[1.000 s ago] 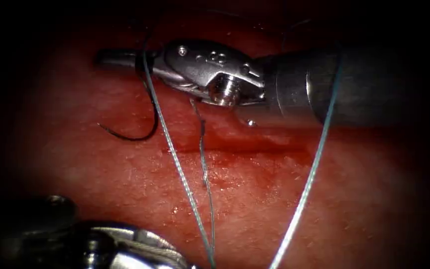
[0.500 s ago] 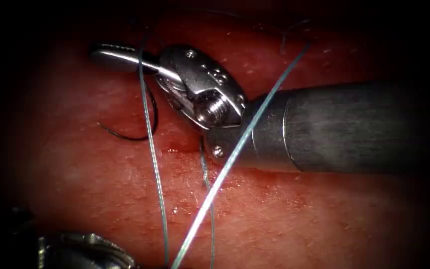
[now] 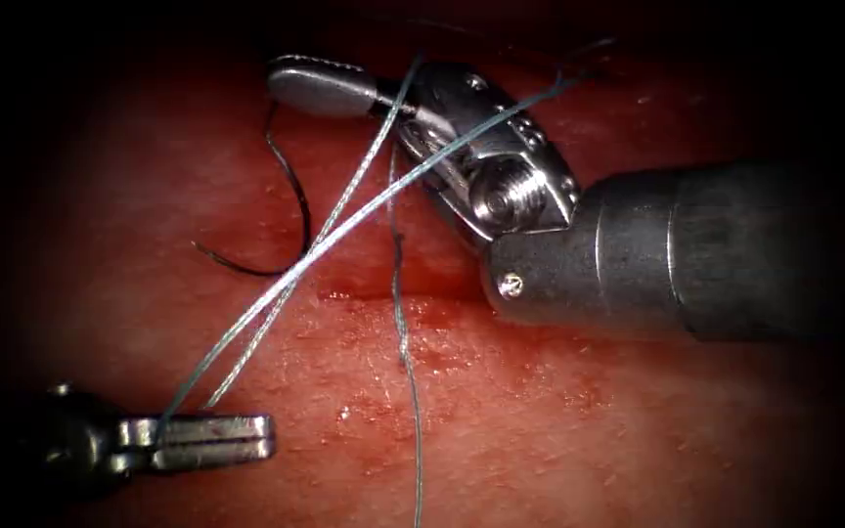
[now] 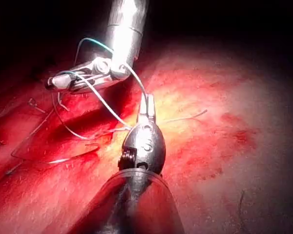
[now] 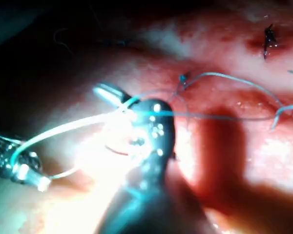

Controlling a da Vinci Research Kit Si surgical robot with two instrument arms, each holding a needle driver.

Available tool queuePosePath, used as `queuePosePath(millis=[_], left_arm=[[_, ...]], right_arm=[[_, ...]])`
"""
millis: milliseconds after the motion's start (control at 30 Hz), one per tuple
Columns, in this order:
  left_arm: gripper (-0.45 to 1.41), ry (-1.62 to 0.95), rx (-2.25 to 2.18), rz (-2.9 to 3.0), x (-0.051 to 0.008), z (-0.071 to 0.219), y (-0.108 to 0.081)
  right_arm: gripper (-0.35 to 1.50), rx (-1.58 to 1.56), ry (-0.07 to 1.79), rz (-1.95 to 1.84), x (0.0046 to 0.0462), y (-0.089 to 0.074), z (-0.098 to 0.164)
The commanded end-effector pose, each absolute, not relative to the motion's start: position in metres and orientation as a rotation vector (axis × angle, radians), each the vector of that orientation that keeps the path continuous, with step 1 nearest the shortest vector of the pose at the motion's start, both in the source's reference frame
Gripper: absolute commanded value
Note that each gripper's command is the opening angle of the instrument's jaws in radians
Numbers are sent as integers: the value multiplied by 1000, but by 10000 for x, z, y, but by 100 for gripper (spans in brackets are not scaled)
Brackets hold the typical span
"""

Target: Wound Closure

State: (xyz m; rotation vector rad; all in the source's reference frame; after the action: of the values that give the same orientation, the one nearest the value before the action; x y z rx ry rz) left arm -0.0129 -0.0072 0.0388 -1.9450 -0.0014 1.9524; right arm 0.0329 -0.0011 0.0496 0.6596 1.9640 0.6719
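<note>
- Your left tool [image 3: 264,438] comes in low on the left of the endoscope view, jaws pressed flat together and clamped on the thread [image 3: 344,227] back near their hinge
- From that grip two pale strands climb up and to the right, cross one another partway, and run over your right tool [image 3: 290,83]
- One strand passes over the base of the right tool's jaws; the other lies across its wrist and carries on toward the upper right
- Your right tool reaches in from the right and its wrist bends so the tip points left, above the cut [image 3: 413,291]; its jaws lie together and nothing can be seen between them
- A third strand drops from beneath the right tool's wrist, crosses the cut and runs down to the lower edge of the endoscope view
- The needle [image 3: 300,210], a thin dark curve, lies on the tissue [image 3: 540,420] left of the crossing strands and below the right tool's tip; neither tool holds it, and you cannot tell whether its point sits in the tissue
- Red fluid [image 3: 442,313] pools along the cut
- In the left wrist view your left tool [image 4: 147,103] has thread leaving its tip toward the right tool [image 4: 53,83]
</note>
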Motion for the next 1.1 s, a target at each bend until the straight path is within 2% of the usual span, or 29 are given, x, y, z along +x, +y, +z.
queuePosePath(millis=[33, 467, 800, 967, 1033, 1100], left_arm=[[-45, 17, -1922, 1958, -130, 401, -65], [-45, 43, -1861, 1958, -118, 429, -10], [-45, 44, -1805, 2000, -133, 450, 17], [-45, 21, -1791, 2026, -148, 455, 28], [-45, 0, -1785, 2026, -158, 455, 38], [-45, 0, -1783, 2024, -159, 455, 41]], right_arm=[[-35, 671, 1962, 646, 324, -19, 498], [-35, 707, 1846, 425, 312, -39, 484], [-33, 840, 1634, 85, 318, -57, 459], [-10, 865, 1572, -45, 318, -44, 446], [24, 879, 1490, -170, 321, -44, 439], [31, 890, 1464, -209, 323, -45, 439]])
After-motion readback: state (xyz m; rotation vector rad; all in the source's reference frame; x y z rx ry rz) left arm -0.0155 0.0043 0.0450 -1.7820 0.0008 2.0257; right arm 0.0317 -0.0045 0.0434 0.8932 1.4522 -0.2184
